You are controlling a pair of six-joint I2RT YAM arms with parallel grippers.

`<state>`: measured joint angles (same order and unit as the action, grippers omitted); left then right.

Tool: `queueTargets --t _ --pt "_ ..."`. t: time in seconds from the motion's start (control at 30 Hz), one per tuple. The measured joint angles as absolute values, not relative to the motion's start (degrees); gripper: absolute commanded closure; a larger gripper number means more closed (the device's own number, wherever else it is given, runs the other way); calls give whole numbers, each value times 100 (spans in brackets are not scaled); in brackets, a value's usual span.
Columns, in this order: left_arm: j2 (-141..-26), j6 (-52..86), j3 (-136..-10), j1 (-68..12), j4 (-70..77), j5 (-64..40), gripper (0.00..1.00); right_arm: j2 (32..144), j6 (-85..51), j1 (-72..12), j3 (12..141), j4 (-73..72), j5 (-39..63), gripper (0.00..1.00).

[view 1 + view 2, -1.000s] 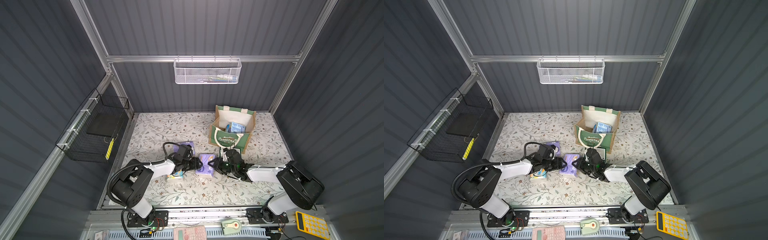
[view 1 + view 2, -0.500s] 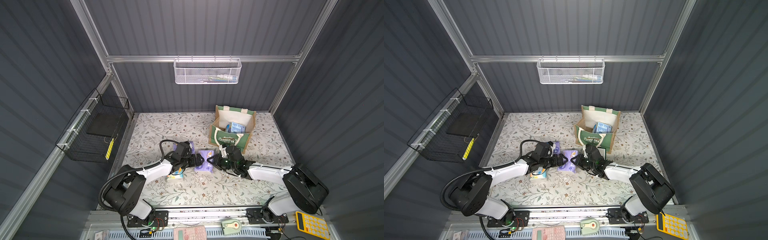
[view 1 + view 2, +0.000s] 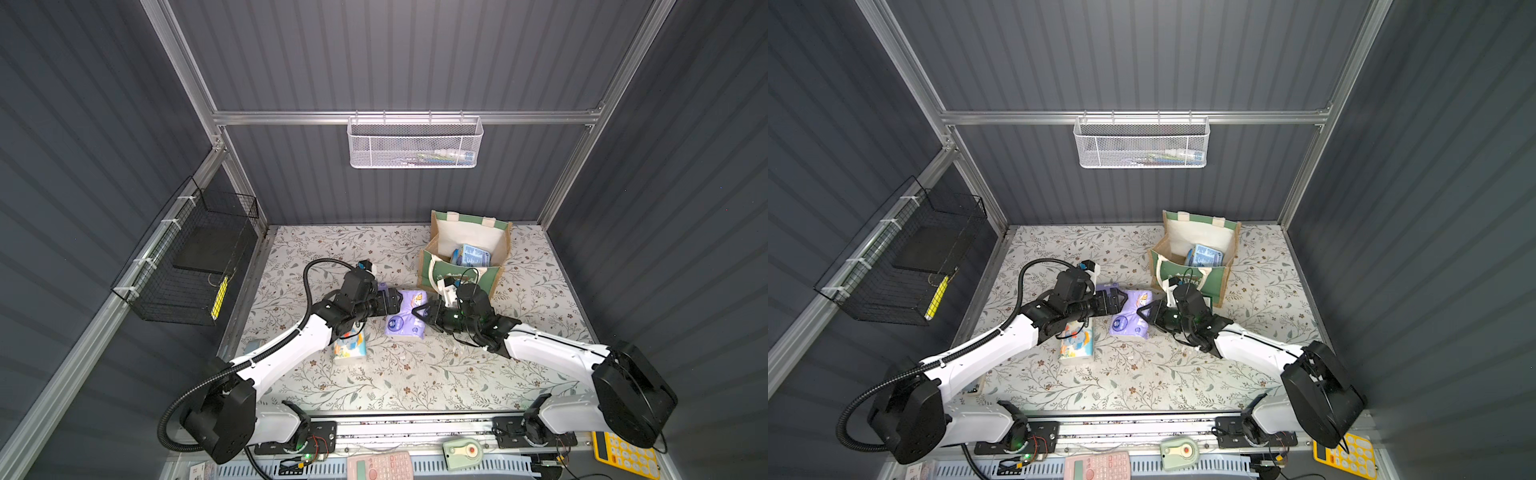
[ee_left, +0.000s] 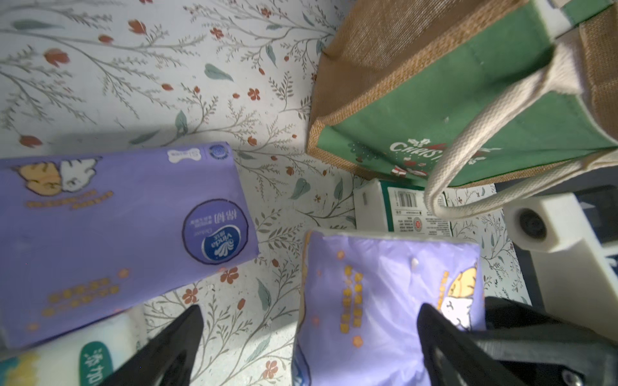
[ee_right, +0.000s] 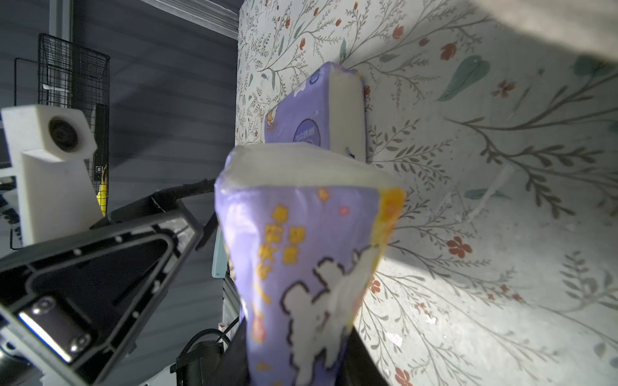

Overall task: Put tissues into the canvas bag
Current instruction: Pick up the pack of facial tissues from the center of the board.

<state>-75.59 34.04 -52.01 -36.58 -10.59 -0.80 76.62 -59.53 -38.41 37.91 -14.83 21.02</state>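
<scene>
A purple tissue pack [image 3: 405,321] is at mid-surface, just near-left of the canvas bag [image 3: 432,272]. The right hand [image 3: 420,312] pinches its right end, jaws narrowed so the soft wrap dents. The left hand [image 3: 393,302] stands wide at the pack's left end, gripping nothing, likely leaving the carry to the arm closer to the bag. Light blue packs [image 3: 471,255] lie inside the bag. A second purple pack [image 4: 110,234], a cartoon pack [image 3: 349,349] and a green-and-white pack [image 4: 394,207] wait outside it.

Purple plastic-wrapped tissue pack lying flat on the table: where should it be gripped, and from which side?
Probably across its short width near the middle, from above: the purple plastic-wrapped tissue pack lies flat, broad face up, and its wrap looks soft.
</scene>
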Motion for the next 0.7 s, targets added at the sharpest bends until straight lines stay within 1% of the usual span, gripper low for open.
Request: queueTargets --t 0.37,0.7 --pt "-7284 3131 -5332 -3028 -1564 305 0 7091 -5804 -3765 4412 -851 2193 71" --pt "-7286 3105 -5323 -2731 -1719 327 0 6779 -5695 -3299 5245 -150 2381 71"
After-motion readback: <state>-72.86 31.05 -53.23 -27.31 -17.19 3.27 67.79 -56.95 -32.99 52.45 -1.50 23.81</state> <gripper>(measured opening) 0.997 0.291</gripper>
